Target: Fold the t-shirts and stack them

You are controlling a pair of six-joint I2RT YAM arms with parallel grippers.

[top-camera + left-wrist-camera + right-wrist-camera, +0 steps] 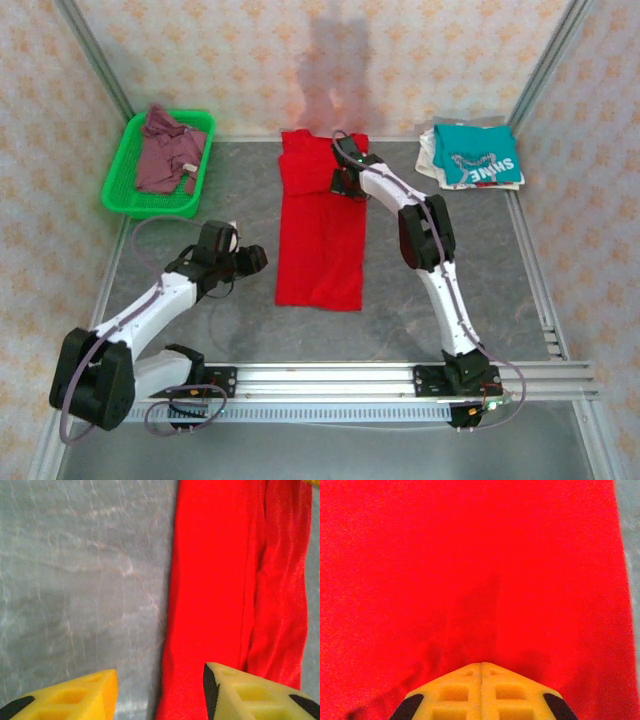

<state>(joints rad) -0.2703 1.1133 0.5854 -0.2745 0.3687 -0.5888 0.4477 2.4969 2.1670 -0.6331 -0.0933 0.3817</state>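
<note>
Two shirts look done: the teal one (478,155) lies folded on the whitish one (429,150), far right. The red shirt (320,235) lies mid-table, narrowed to a strip (cross folds remain). The right gripper (481,666) rests on its upper part, tips pressed together; whether it pinches cloth I cannot tell. The left gripper (160,674) hangs empty by the red shirt's left edge, jaws partway apart. The mauve shirt (160,150) sits unfolded in the basket (120,195).

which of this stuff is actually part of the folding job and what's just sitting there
Part of the job:
- red shirt, narrowed to a strip mid-table
- teal shirt, folded, far right
- whitish shirt, under the teal one
- mauve shirt, crumpled in the basket

Just lying about:
- basket, green, far left
</note>
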